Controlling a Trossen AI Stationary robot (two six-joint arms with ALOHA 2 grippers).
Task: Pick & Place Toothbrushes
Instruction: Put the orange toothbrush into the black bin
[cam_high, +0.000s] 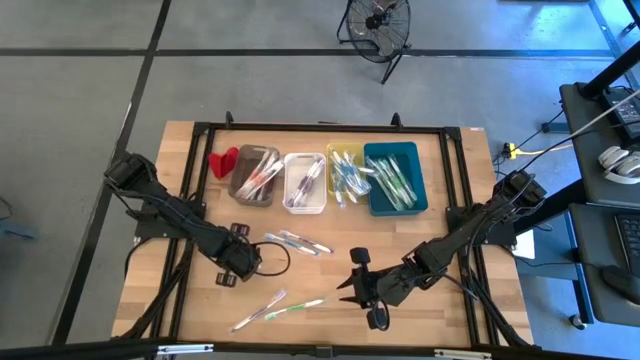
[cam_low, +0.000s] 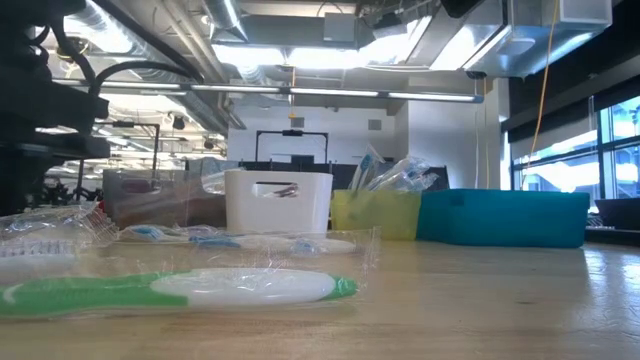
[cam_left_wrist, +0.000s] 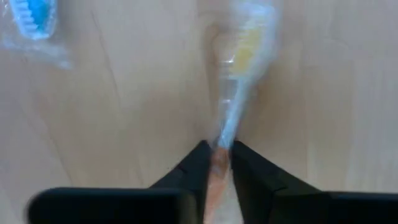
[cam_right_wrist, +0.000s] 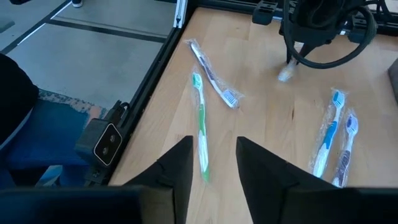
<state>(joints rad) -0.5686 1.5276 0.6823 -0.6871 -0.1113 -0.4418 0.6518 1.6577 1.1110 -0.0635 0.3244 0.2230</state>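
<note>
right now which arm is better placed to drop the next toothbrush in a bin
Left. The left gripper is shut on a wrapped yellow toothbrush. The right gripper hangs open and empty over the green toothbrush.

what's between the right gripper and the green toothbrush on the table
Nothing: the right wrist view shows only bare wood between the open right gripper and the green toothbrush.

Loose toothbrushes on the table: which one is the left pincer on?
The yellow-headed toothbrush: its handle runs between the left pincer's fingers. The blue-headed one beside it lies untouched.
</note>
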